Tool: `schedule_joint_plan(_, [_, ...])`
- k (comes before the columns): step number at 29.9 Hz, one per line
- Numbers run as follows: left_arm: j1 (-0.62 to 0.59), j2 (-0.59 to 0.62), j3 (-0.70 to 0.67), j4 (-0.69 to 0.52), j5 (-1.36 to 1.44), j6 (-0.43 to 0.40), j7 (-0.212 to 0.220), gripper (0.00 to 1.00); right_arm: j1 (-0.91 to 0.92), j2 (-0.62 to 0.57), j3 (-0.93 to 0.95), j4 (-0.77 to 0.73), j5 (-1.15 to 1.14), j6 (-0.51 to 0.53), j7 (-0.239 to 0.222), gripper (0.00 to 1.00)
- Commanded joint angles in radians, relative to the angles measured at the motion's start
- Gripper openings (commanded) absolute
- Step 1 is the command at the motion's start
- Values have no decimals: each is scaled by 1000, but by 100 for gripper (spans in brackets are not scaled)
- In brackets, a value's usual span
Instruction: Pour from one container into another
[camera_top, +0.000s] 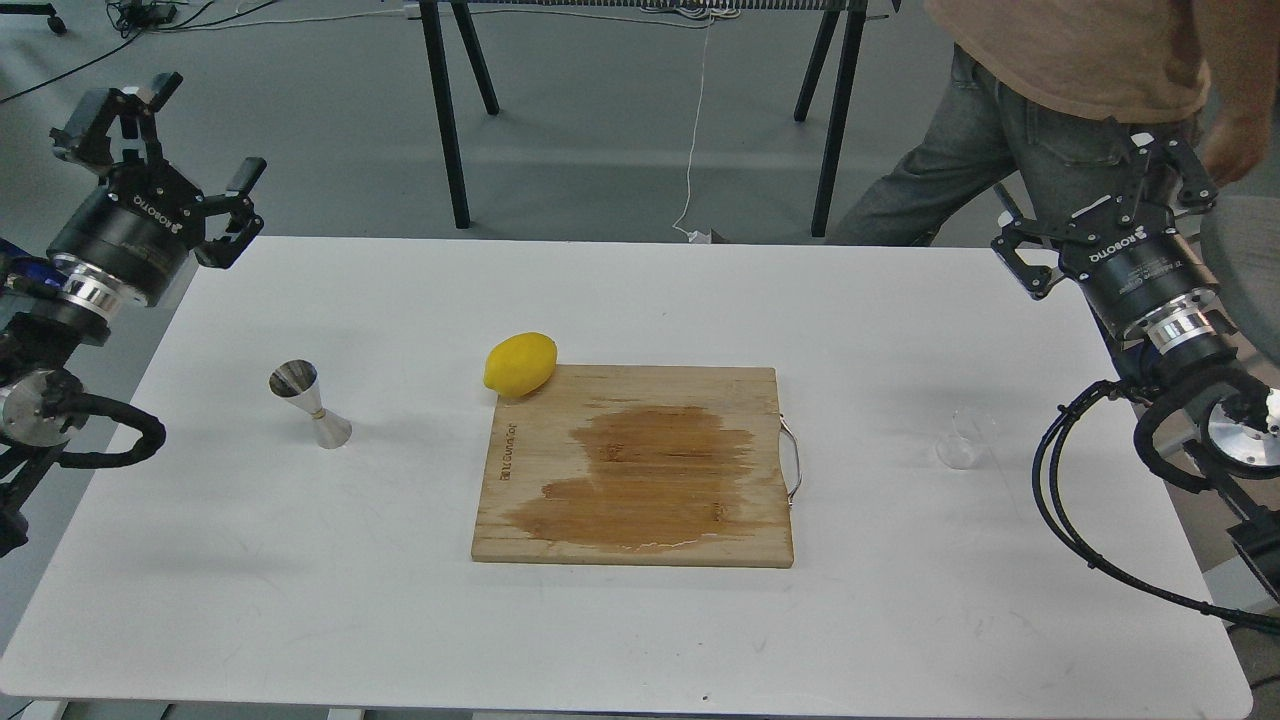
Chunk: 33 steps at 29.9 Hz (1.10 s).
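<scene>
Head view: both my hands hover spread and empty, left hand (190, 150), right hand (1105, 205). Glass cup (962, 440) stands right of the cutting board (640, 465), jigger (309, 403) left on the worktop (300, 590). Nothing grasped yet; I judge the right hand must first reach the cup.

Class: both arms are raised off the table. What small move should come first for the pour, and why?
Probably lower the right pincer, open and empty, toward the clear glass cup near that table edge. The jigger stands upright far left, so the cup must be picked up first.
</scene>
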<state>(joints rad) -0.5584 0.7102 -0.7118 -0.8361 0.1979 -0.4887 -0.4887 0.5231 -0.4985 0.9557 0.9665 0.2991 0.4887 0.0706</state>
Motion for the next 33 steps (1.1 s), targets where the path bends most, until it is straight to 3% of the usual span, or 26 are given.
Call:
schedule_joint_plan(1, [-2, -2, 0, 0, -3, 0, 0, 100, 0, 2, 1, 0, 0, 0, 0, 99])
schedule_joint_plan(14, [-15, 2, -11, 81, 67, 0, 0, 100, -2, 2, 0, 3, 0, 0, 0, 99])
schedule_joint_plan(18, [-144, 35, -11, 77, 480, 0, 0, 100, -3, -3, 0, 12, 0, 0, -2, 99])
schedule_joint_plan(22, [-215, 29, -14, 22, 1075, 22, 0, 100, -3, -5, 0, 12, 0, 0, -2, 99])
schedule_joint_plan(26, [-187, 54, -6, -132, 1409, 480, 0, 100, -3, -6, 0, 12, 0, 0, -2, 99])
schedule_joint_plan(29, [-62, 130, 32, -239, 1492, 805, 0, 100, -17, -8, 1, 11, 0, 0, -2, 99])
schedule_joint_plan(31, [15, 176, 23, -325, 1497, 973, 0, 100, -21, -6, 1, 11, 0, 0, -2, 99])
schedule_joint_plan(33, [118, 219, 19, -369, 1497, 977, 0, 100, -25, -8, 3, 9, 0, 0, -2, 99])
